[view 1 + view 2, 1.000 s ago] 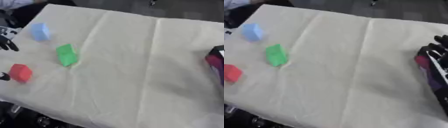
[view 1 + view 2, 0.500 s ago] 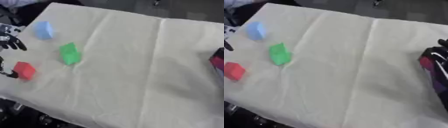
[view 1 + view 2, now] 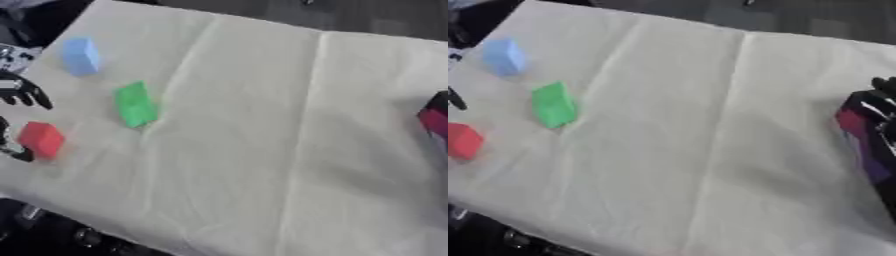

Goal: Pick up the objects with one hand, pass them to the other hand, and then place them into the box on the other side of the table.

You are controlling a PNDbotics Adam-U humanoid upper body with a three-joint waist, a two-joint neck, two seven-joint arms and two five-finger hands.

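Observation:
Three blocks lie on the cream cloth at the left: a light blue block (image 3: 81, 56) farthest back, a green block (image 3: 136, 104) in the middle and a red block (image 3: 41, 140) nearest the front edge. My left hand (image 3: 23, 93) comes in at the left edge, open, its dark fingers spread just above the red block and its thumb low beside it, not closed on it. At the right edge stands a dark box (image 3: 866, 142) with magenta and purple sides. Dark fingers of my right hand (image 3: 883, 84) show at its top; their pose is unclear.
The cream cloth (image 3: 262, 130) covers the table, with fold lines running front to back. The table's front edge runs along the lower left, with dark floor and gear below it. Dark floor lies beyond the far edge.
My left hand has come a little further in from the left edge, toward the red block. The whole picture has shifted slightly. The blocks lie where they were.

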